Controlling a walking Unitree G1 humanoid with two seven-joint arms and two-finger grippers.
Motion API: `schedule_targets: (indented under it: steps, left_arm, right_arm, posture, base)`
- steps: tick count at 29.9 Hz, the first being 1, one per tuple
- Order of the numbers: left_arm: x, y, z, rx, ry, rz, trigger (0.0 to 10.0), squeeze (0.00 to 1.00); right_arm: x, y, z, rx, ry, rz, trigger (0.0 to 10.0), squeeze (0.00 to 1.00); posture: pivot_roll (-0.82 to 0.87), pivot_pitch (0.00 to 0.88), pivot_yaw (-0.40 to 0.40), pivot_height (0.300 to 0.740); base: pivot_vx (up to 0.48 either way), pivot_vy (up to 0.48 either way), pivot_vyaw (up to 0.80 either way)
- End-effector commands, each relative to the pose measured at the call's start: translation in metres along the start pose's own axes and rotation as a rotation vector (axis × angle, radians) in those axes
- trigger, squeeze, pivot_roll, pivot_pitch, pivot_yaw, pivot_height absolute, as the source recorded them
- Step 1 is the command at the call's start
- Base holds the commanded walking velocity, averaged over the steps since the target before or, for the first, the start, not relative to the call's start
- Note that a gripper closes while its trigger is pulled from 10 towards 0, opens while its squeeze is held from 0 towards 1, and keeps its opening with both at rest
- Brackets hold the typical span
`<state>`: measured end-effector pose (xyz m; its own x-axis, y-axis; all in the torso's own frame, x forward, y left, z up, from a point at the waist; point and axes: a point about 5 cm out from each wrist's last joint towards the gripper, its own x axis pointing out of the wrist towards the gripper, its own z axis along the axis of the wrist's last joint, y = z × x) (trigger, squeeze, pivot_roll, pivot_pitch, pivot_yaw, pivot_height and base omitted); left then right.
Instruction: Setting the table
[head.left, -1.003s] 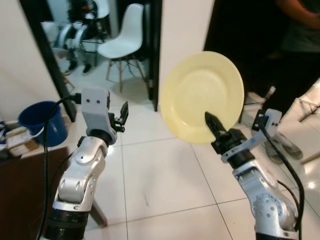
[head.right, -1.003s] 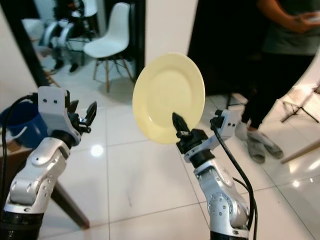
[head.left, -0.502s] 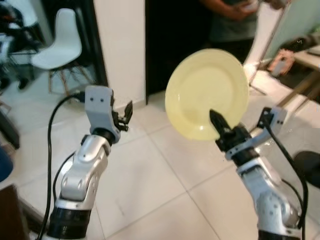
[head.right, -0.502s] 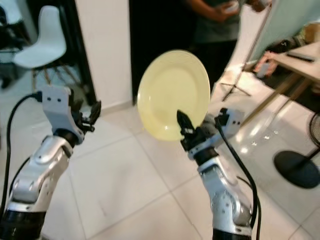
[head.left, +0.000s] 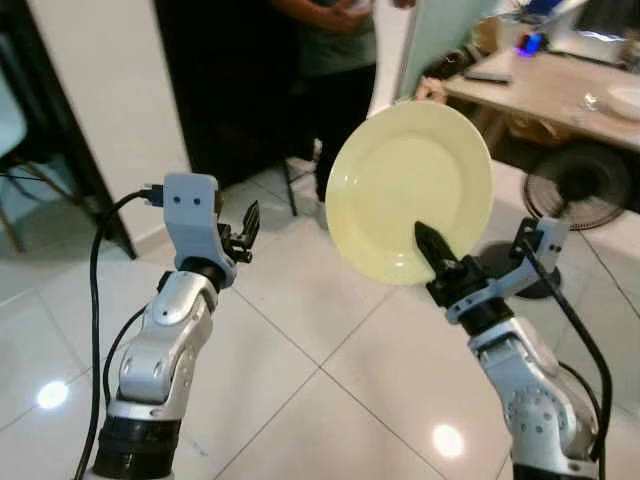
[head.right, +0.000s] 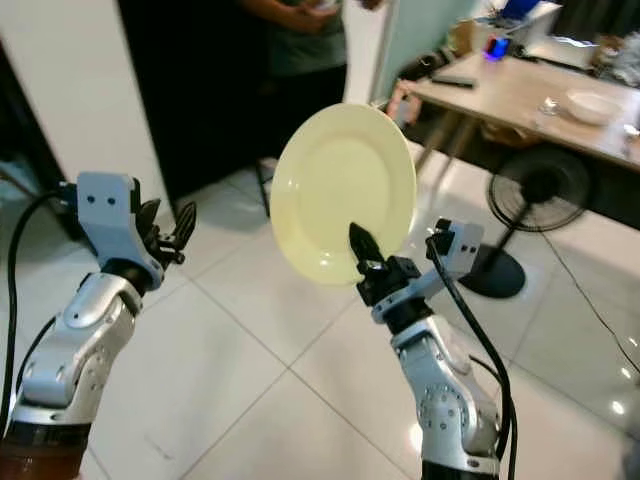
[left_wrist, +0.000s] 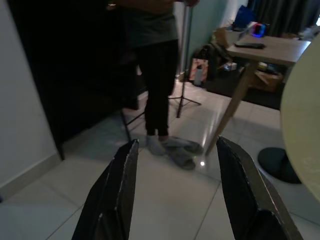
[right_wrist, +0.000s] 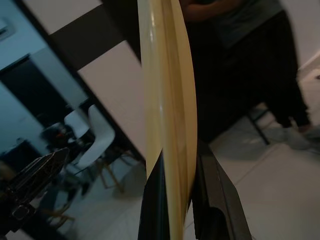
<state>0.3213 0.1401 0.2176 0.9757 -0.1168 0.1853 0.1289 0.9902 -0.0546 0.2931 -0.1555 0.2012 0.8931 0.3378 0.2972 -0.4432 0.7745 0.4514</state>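
Note:
A pale yellow plate (head.left: 410, 190) stands on edge in the air, its face toward me, with my right gripper (head.left: 432, 250) shut on its lower rim. The right wrist view shows that plate (right_wrist: 167, 110) edge-on between the two black fingers (right_wrist: 215, 195). My left gripper (head.left: 248, 222) is raised at chest height to the left of the plate, open and holding nothing; its fingers (left_wrist: 117, 190) stand apart in the left wrist view. A wooden table (head.right: 520, 100) with a white bowl (head.right: 590, 103) on it is at the far right.
A person (head.left: 335, 60) in a dark top stands ahead in a dark doorway, slippers (left_wrist: 175, 147) by the feet. A floor fan (head.right: 530, 195) stands on the tiles beside the table. A light stand (left_wrist: 184, 65) rises near the person. White tiled floor (head.left: 330, 390) lies below.
The whole scene has slid left as the camera turned right: the white chair has almost gone out of view, the table and fan have come in. The plate stays held in the right gripper.

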Motion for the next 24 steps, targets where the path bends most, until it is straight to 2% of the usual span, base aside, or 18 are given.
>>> schedule_targets:
  steps: [1, 5, 11, 24]
  left_arm:
    - [0.0009, -0.0003, -0.0021, 0.007, 0.008, 0.007, 10.0, 0.0]
    - [0.0025, 0.0011, -0.003, 0.029, 0.01, 0.024, 10.0, 0.0]
    - [0.0046, 0.0044, -0.006, 0.046, 0.026, 0.048, 10.0, 0.0]
    - [0.006, 0.009, -0.0075, 0.054, 0.036, 0.069, 10.0, 0.02]
  right_arm:
    - [-0.0002, -0.0006, 0.0031, -0.008, -0.011, -0.004, 10.0, 0.0]
    - [0.0, -0.0015, 0.0026, -0.028, -0.004, -0.013, 10.0, 0.0]
    - [0.0003, -0.0015, 0.0006, -0.047, 0.009, -0.015, 10.0, 0.0]
    - [0.0001, -0.0019, -0.0005, -0.034, 0.009, -0.018, 10.0, 0.0]
  posture:
    - [-0.09, 0.0, 0.079, 0.74]
    - [-0.09, 0.0, 0.079, 0.74]
    - [-0.09, 0.0, 0.079, 0.74]
    - [-0.09, 0.0, 0.083, 0.74]
  base:
    - [0.0, 0.0, -0.8]
    - [0.281, 0.0, -0.8]
    - [0.48, 0.0, -0.08]
    - [0.48, 0.0, -0.8]
